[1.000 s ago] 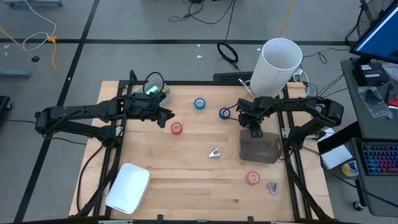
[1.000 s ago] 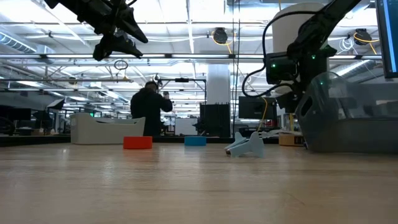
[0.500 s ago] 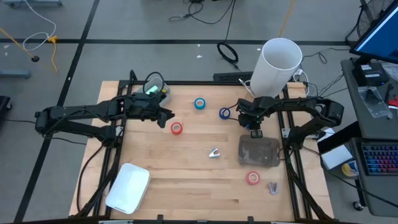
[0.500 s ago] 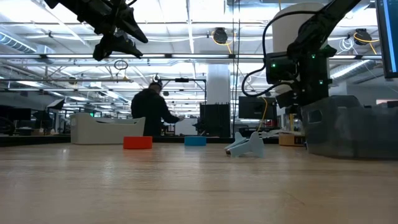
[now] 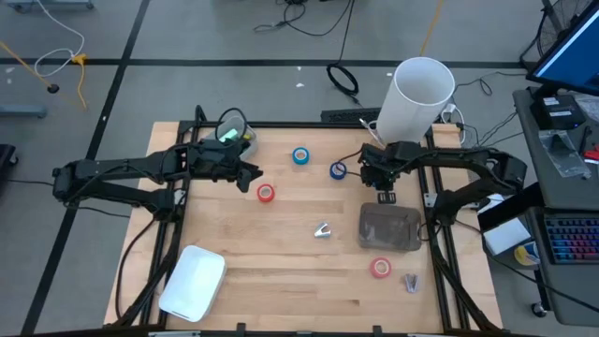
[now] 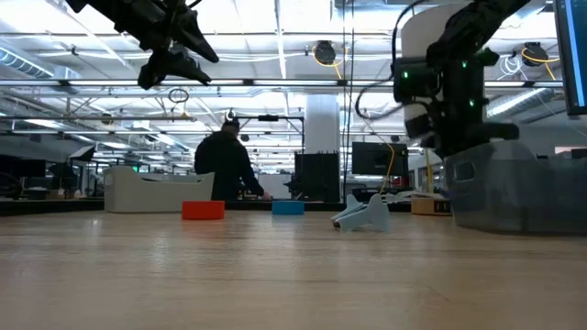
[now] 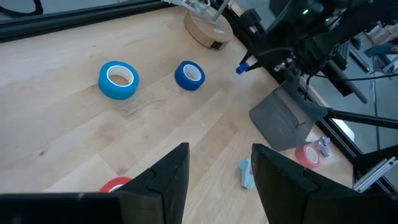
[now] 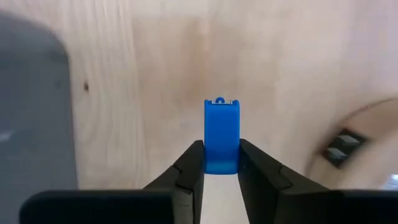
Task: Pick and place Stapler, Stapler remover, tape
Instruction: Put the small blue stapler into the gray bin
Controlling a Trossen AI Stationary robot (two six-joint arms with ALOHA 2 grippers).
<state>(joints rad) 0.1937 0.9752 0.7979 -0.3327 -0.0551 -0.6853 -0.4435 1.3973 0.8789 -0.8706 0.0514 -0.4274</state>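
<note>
My right gripper [image 8: 221, 163] hangs above the table beside the grey container [image 5: 388, 227] and is shut on a small blue stapler [image 8: 221, 140]. My left gripper [image 7: 221, 180] stands open high over the table's left half, with nothing between its fingers. The tape is loose rolls lying flat on the wood: a light blue roll [image 5: 300, 156], a dark blue roll [image 5: 338, 170], a red roll [image 5: 266, 193] and a second red roll [image 5: 380, 268]. A pale stapler remover [image 5: 323, 230] lies near the table's middle. My right gripper pinches the blue stapler's two long sides [image 8: 219, 167] between its two fingers, near one end. The fingers point down from above and run along the stapler. The stapler hangs below them, its metal-tipped end [image 8: 222, 101] lowest, clear of the table.
A tall white bucket [image 5: 416, 98] stands at the far right corner. A white tray [image 5: 194, 281] lies at the near left. A small purple-grey item [image 5: 410, 281] lies near the right front. A person stands in the room beyond the table [image 6: 225, 165].
My right gripper has risen from the grey container's far edge with the blue stapler. The container, tipped up on one side a second ago, has settled flat on the table.
</note>
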